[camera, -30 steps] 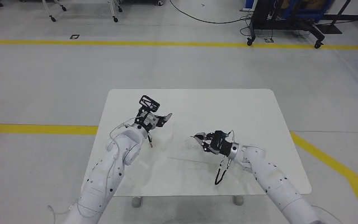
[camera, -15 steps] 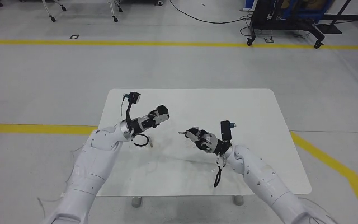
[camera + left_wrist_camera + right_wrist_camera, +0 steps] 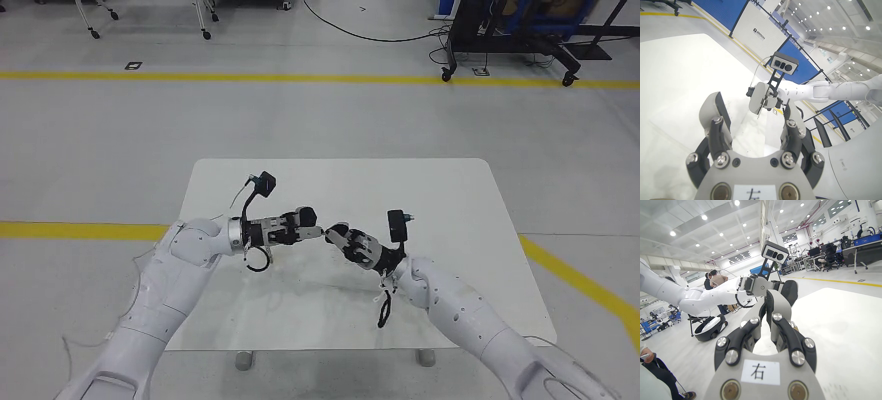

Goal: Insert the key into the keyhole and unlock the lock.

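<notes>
In the top view, the left gripper (image 3: 311,226) is being swung from left of centre rightward into the middle of the frame, and its open fingers are being turned to point at the right gripper (image 3: 333,233). The right gripper is being drawn up and leftward from right of centre, with the key (image 3: 759,114) being carried along between its closed fingers. The gap between the two grippers is being narrowed, from well apart to just beside each other.

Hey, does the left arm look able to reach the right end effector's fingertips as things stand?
Probably yes. The left end effector is open and faces the shut right end effector head-on above the table, and nothing but open air seems to lie between them.
</notes>
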Action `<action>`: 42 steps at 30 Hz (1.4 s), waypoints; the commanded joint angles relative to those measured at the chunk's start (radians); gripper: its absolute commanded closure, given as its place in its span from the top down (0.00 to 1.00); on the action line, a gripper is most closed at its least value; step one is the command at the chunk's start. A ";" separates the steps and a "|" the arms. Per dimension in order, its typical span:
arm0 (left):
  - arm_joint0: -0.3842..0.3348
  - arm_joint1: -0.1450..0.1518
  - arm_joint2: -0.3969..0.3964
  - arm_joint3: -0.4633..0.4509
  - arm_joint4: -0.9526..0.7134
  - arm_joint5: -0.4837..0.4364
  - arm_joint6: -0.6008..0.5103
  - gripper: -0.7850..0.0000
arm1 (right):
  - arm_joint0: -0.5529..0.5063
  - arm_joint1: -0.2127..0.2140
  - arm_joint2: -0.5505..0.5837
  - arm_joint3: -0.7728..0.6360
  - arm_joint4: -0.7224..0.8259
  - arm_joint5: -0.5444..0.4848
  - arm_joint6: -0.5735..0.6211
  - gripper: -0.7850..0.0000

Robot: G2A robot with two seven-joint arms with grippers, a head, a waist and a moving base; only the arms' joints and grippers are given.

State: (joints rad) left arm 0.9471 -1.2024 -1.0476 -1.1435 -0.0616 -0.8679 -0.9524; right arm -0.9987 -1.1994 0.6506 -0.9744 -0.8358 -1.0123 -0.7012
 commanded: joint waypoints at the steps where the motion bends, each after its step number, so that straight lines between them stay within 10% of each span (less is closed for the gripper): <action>1: -0.004 0.002 0.013 0.000 0.000 -0.007 0.007 0.46 | 0.007 0.005 -0.016 0.003 0.004 0.000 -0.006 0.00; 19: -0.035 0.038 0.102 0.004 -0.039 -0.042 0.042 0.31 | 0.065 0.020 -0.116 0.040 0.075 0.000 -0.064 0.00; 24: -0.042 0.047 0.124 0.004 -0.046 -0.049 0.049 0.00 | 0.069 0.023 -0.131 0.046 0.077 0.000 -0.089 0.00; 30: -0.050 0.056 0.144 0.008 -0.057 -0.060 0.060 0.00 | 0.075 0.027 -0.148 0.053 0.073 0.000 -0.106 0.00; 33: -0.053 0.059 0.150 0.012 -0.087 -0.063 0.063 0.00 | 0.079 0.025 -0.150 0.062 0.064 0.000 -0.106 1.00; 42: -0.054 0.067 0.140 0.037 -0.153 -0.072 0.083 0.00 | 0.082 0.024 -0.152 0.067 0.057 0.000 -0.105 1.00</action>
State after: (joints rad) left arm 0.8936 -1.1357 -0.9081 -1.1058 -0.2162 -0.9400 -0.8690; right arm -0.9170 -1.1759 0.4990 -0.9075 -0.7789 -1.0123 -0.8057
